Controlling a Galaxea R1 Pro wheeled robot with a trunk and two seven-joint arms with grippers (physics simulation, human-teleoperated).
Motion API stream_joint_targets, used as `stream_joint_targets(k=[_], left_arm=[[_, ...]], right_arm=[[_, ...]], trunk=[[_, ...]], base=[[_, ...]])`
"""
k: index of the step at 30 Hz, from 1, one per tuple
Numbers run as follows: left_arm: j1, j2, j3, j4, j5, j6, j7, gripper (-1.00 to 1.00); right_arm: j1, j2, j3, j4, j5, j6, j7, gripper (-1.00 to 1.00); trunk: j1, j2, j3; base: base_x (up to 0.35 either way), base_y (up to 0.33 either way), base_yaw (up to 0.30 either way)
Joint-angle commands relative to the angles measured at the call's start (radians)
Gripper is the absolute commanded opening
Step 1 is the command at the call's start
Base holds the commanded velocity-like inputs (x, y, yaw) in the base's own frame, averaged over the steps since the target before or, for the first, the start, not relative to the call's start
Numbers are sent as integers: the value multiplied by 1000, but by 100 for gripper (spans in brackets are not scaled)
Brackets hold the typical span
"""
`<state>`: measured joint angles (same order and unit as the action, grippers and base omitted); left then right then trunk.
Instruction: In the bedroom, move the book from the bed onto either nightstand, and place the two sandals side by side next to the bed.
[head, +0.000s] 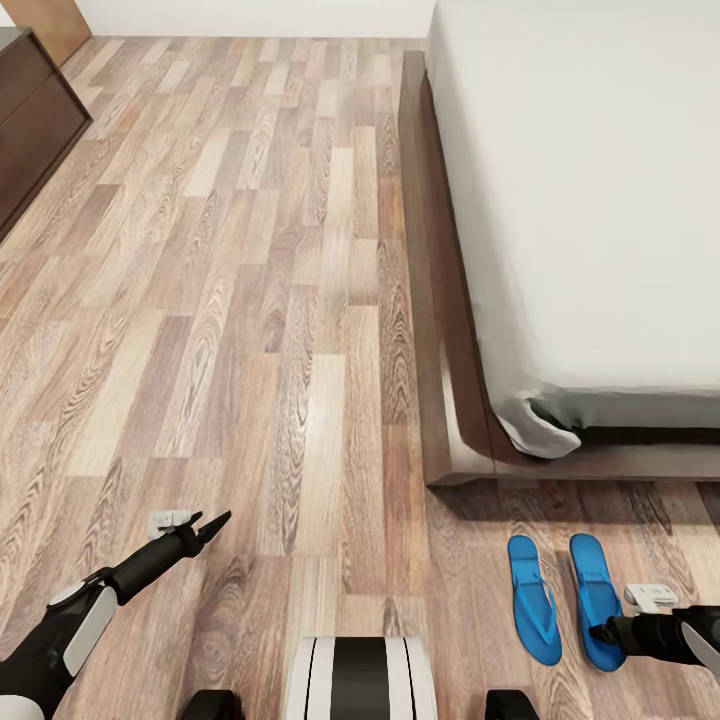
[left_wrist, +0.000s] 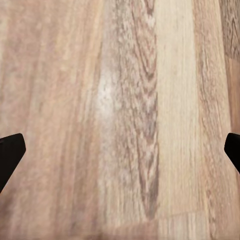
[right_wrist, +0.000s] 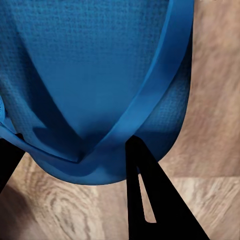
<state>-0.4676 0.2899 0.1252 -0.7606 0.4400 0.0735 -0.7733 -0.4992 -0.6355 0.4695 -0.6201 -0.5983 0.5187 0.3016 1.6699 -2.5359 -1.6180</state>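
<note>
Robot base: white-and-black rounded robot base (head: 358, 678) at the lower edge of the head view, on the light brown wood-plank floor (head: 250, 300).
Sandals: two bright blue flat flip-flop sandals on the floor, side by side, close but not touching, just off the foot corner of the bed; left blue sandal (head: 532, 598), right blue sandal (head: 597, 612).
Sandal axis: both long axes run toward the bed's foot, roughly parallel; the toes point toward the robot in the head view.
Bed: low dark-wood platform bed (head: 450, 380) with grey-beige mattress (head: 590, 180), at the right; frame corner sits near the sandals with a strip of bare floor between.
Other things: long low dark cabinet (head: 35, 120) far left; nothing lies between the sandals and the bed.
Right arm: black forearm comes in from the right edge, low over the floor; right gripper (head: 603, 632) at the near end of the right blue sandal (right_wrist: 100, 75).
Right pincer: black fingers (right_wrist: 155, 200) straddle the strap junction; clamped or loose cannot be told.
Left arm: black-and-white arm reaches in from the lower left, angled forward and up; left gripper (head: 212, 528) over bare floor, well apart from the sandals.
Left pincer: fingertips (left_wrist: 10, 155) spread wide apart, only wood planks (left_wrist: 125, 125) between them.
</note>
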Motion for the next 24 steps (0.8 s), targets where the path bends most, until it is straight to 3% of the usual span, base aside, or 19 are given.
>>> stream_joint_targets(k=[1,9,17,24], left_arm=[[0,0,1,1,8,8,-4,100],[0,0,1,1,8,8,-3,100],[0,0,1,1,8,8,-3,100],[0,0,1,1,8,7,-3,100]], right_arm=[[-1,-1,4,-1,-4,3,0,-100],[-1,-1,4,-1,-4,3,-1,-100],[-1,-1,4,-1,-4,3,-1,-100],[-1,-1,4,-1,-4,3,-1,-100]], trunk=[[0,0,-1],[3,-2,-24],[3,-2,-24],[5,-3,-47]], base=[[0,0,0],[0,0,0],[0,0,0],[0,0,0]])
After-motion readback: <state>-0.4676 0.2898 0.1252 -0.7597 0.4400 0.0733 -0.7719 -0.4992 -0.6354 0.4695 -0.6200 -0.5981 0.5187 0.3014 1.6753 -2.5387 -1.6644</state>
